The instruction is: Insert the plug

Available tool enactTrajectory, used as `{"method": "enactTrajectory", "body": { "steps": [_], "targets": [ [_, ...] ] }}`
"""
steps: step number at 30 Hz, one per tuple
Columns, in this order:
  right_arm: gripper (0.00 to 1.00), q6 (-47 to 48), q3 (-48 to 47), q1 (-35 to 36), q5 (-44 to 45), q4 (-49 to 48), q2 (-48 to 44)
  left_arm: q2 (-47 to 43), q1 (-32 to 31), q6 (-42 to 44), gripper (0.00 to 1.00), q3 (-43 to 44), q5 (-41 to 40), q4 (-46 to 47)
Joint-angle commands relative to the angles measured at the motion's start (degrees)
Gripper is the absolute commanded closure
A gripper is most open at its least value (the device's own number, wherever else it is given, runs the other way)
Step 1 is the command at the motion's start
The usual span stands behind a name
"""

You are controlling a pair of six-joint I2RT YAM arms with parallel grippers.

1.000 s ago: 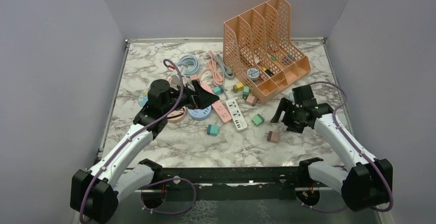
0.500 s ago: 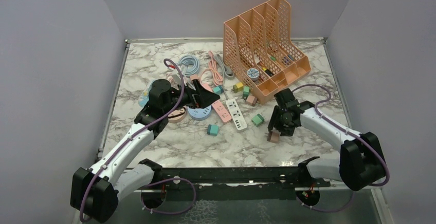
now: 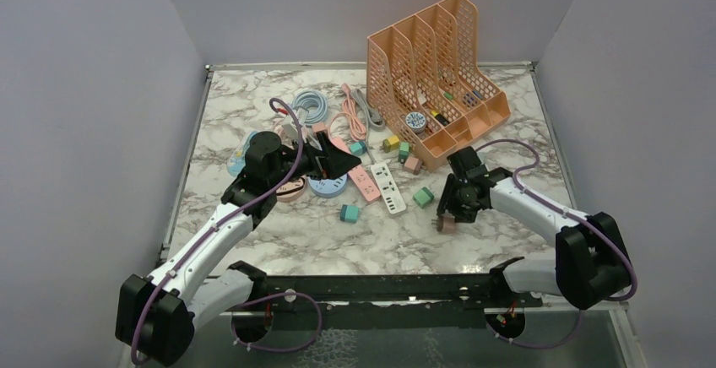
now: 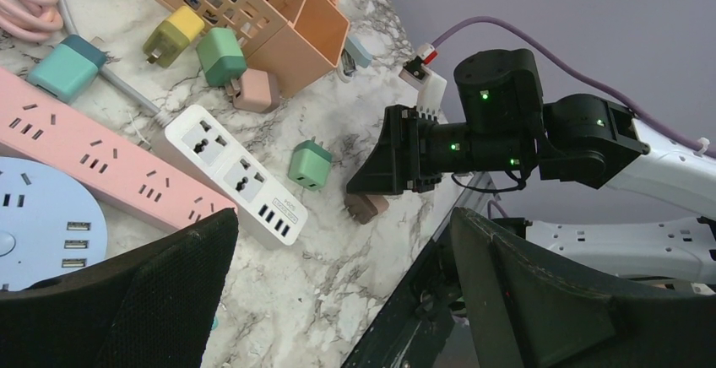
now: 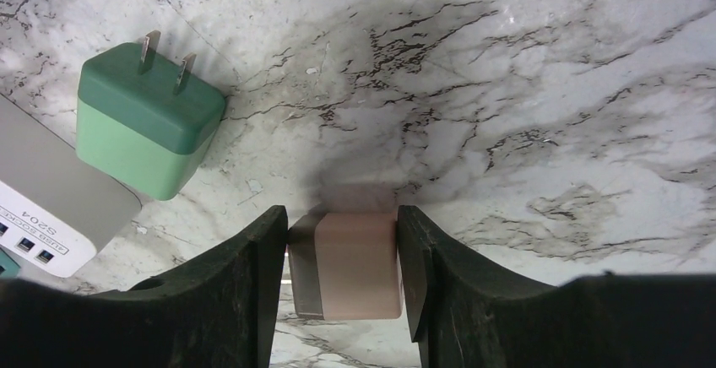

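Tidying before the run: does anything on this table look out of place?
Nothing looks damaged or spilled. Plugs lie scattered loose on the marble table, like the green plug lying on its side. The tan plug is held in the right gripper. Small items lie in the orange file organizer.

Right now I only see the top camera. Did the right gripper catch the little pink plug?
Observer: Yes, it looks so. Its wrist camera shows the right gripper closed tight against both sides of the pink plug.
Operator: Is the left gripper holding something?
Observer: No. In its own wrist camera, the left gripper is wide open with nothing between its jaws.
Operator: Where can the plug go?
Observer: The left wrist camera shows the white power strip close up, and both of its big sockets are free.
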State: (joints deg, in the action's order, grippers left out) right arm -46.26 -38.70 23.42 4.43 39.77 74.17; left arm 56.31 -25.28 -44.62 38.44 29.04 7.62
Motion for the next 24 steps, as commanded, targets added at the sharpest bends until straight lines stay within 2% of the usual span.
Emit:
{"method": "enactTrajectory", "body": {
  "steps": [1, 15, 18, 21, 24],
  "targets": [
    [0.51, 0.60, 1.37, 0.70, -1.63, -1.18, 1.24, 0.38, -0.47, -0.71, 0.01, -0.55, 0.36, 1.43],
    [0.36, 1.39, 2.91, 3.15, -3.48, 0.45, -0.36, 1.64, -1.39, -1.26, 0.01, -1.51, -0.81, 1.05],
    [0.36, -0.93, 3.61, 5.00, -1.32, 1.72, -1.28, 2.04, -1.67, -1.24, 0.01, -1.52, -0.90, 1.05],
    [0.39, -2.92, 4.46, 5.77, -0.88, 1.72, -1.22, 2.64, -2.00, -1.12, 0.01, -1.24, -1.50, 0.48],
    [0.51, -4.62, 4.18, 6.87, 0.04, 1.64, -0.64, 3.53, -2.37, -1.00, 0.01, -0.51, -1.83, -0.31]
  ]
}}
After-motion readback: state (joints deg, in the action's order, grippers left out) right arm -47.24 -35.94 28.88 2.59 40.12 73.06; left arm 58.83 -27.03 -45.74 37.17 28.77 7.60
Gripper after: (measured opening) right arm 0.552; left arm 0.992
